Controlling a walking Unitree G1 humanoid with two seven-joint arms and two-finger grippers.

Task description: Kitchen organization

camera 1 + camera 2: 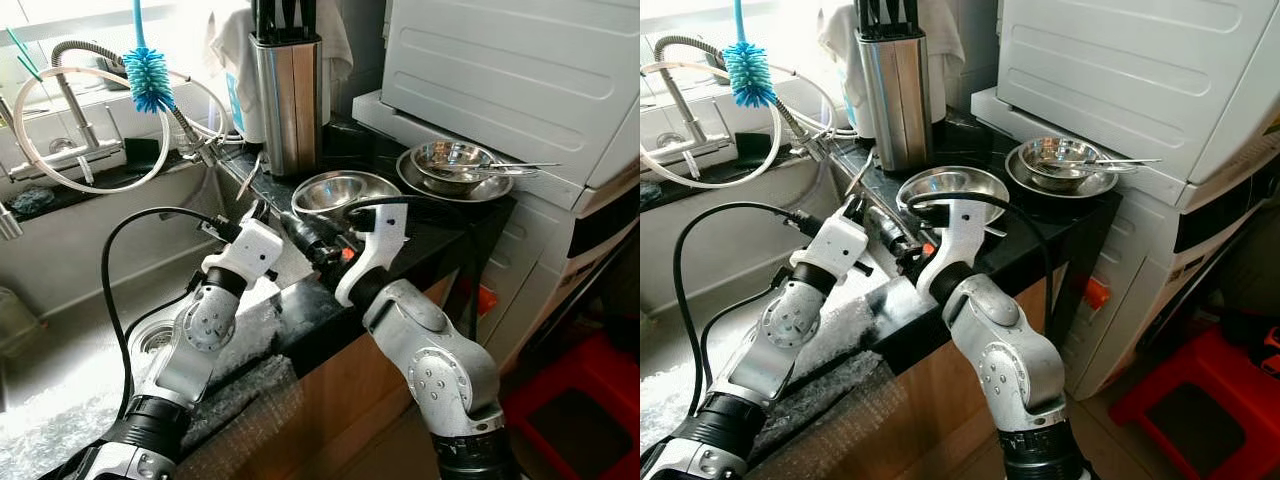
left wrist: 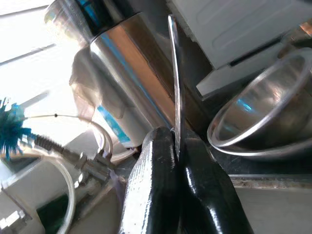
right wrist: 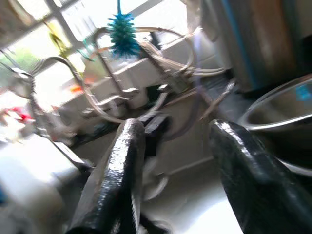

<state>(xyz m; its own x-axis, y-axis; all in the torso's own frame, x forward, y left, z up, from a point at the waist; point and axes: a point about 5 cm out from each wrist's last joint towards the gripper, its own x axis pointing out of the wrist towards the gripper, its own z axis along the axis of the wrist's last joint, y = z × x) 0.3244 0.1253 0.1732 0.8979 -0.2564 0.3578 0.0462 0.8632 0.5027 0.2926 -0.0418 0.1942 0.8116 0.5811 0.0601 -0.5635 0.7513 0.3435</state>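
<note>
My left gripper (image 2: 176, 146) is shut on a thin steel blade (image 2: 174, 83), seen edge-on like a knife and pointing toward the steel knife block (image 1: 287, 100). In the head views that gripper (image 1: 255, 212) hovers at the counter's edge by the sink, with the blade (image 1: 249, 176) slanting upward. Right beside it, my right gripper (image 1: 305, 236) reaches in from the right; its fingers (image 3: 127, 161) stand open with nothing between them. An empty steel bowl (image 1: 345, 190) sits just behind both grippers.
A plate holding a small bowl and utensils (image 1: 455, 165) stands on the black counter (image 1: 440, 230) at the right, below a white appliance (image 1: 520, 70). The sink (image 1: 60, 330), faucet (image 1: 70, 100), hose and blue bottle brush (image 1: 150, 75) lie left.
</note>
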